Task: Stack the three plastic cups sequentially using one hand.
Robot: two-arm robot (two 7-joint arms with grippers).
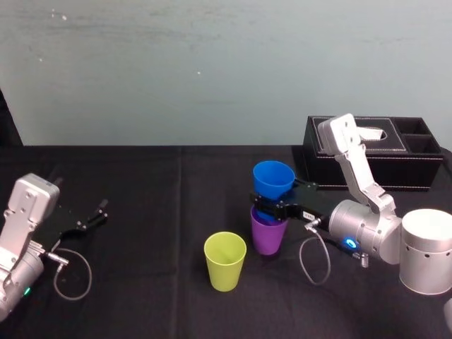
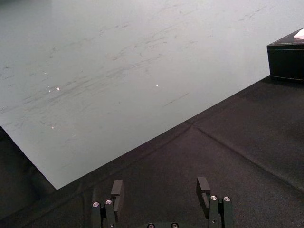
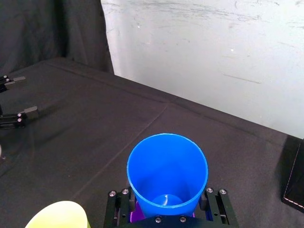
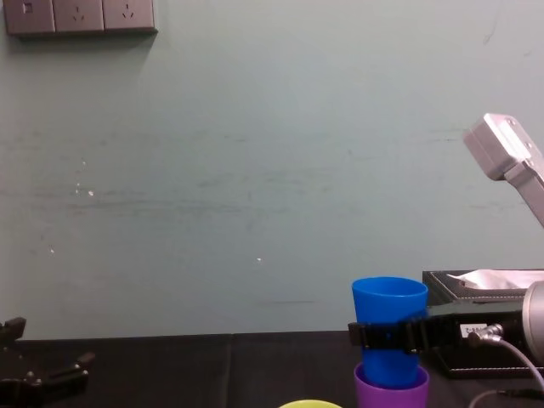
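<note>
Three cups sat close together toward the right of the black worktop [image 1: 141, 212]. My right claw [image 1: 272, 205] was pinching the blue cup [image 1: 273, 178] with a finger on each side of its lower half; the cup's mouth faced up and it leaned a little. Seen from the chest, the blue cup's base sat just inside the mouth of the purple cup [image 1: 268, 236], which stood upright on the worktop directly below it; most of the blue cup rose above the purple rim. The yellow-green cup [image 1: 225, 260] stood upright on its own, near the purple one, to its left and closer to me, not touching it. A black tissue box [image 1: 374, 152] sat behind my right arm by the wall. My left claw [image 2: 160, 190] was held above the far left of the worktop, well apart from the cups; its fingers were spread and held nothing.
</note>
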